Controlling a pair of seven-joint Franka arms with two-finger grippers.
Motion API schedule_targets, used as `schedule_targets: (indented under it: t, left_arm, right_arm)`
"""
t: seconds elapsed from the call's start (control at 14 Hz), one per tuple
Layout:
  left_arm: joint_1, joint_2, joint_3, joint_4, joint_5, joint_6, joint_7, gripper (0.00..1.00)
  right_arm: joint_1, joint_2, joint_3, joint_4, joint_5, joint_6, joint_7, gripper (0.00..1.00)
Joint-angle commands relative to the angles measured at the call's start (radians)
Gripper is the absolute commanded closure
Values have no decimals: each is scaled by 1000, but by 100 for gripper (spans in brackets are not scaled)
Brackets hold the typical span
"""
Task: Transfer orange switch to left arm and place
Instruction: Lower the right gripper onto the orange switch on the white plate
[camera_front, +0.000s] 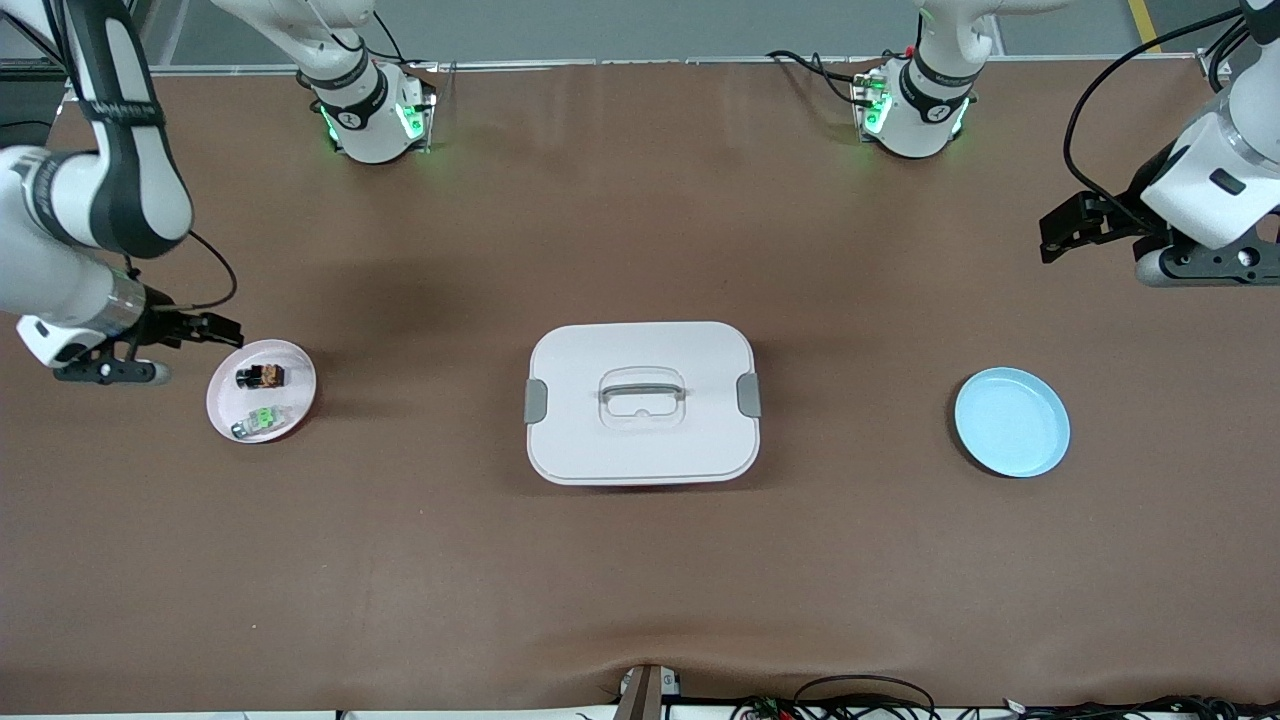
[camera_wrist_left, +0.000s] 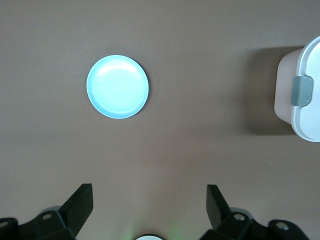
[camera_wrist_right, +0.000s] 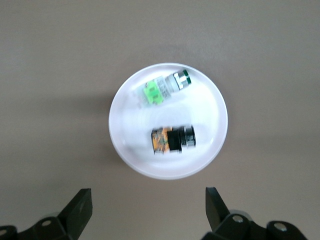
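Observation:
The orange switch (camera_front: 261, 376) lies on a small pinkish-white plate (camera_front: 295, 385) toward the right arm's end of the table; it also shows in the right wrist view (camera_wrist_right: 172, 139). A green-and-clear component (camera_front: 262, 419) lies beside it on the same plate. My right gripper (camera_front: 215, 328) is open and empty, up in the air just off the plate's edge. The white lidded box (camera_front: 641, 402) stands at the table's middle. My left gripper (camera_front: 1065, 228) is open and empty, held high over the left arm's end of the table.
An empty light-blue plate (camera_front: 1011, 421) sits toward the left arm's end, also seen in the left wrist view (camera_wrist_left: 117, 86). The box's grey clip (camera_wrist_left: 301, 91) shows there too. Cables lie along the table's near edge (camera_front: 860, 700).

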Motion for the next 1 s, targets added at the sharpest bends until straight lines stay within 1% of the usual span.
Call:
schedule_targets:
  t: [0.0, 0.14, 0.29, 0.43, 0.5, 0.93]
  left_arm:
    - [9, -10, -6, 8, 2, -8, -7, 0]
    - [11, -12, -6, 9, 2, -8, -7, 0]
    - [11, -22, -6, 8, 2, -8, -9, 0]
    - [9, -22, -6, 8, 2, -8, -9, 0]
    - [9, -22, -6, 8, 2, -8, -9, 0]
    - [11, -22, -5, 9, 4, -8, -4, 0]
  right_arm:
    - [-28, 110, 11, 21, -7, 113, -45, 0]
    - [-43, 165, 11, 26, -7, 152, -93, 0]
    - [-46, 210, 9, 26, -15, 205, -96, 0]
    - [-49, 226, 9, 29, -73, 212, -101, 0]
    - [-51, 235, 9, 36, -83, 212, -101, 0]
    - [-52, 291, 9, 52, -83, 213, -101, 0]
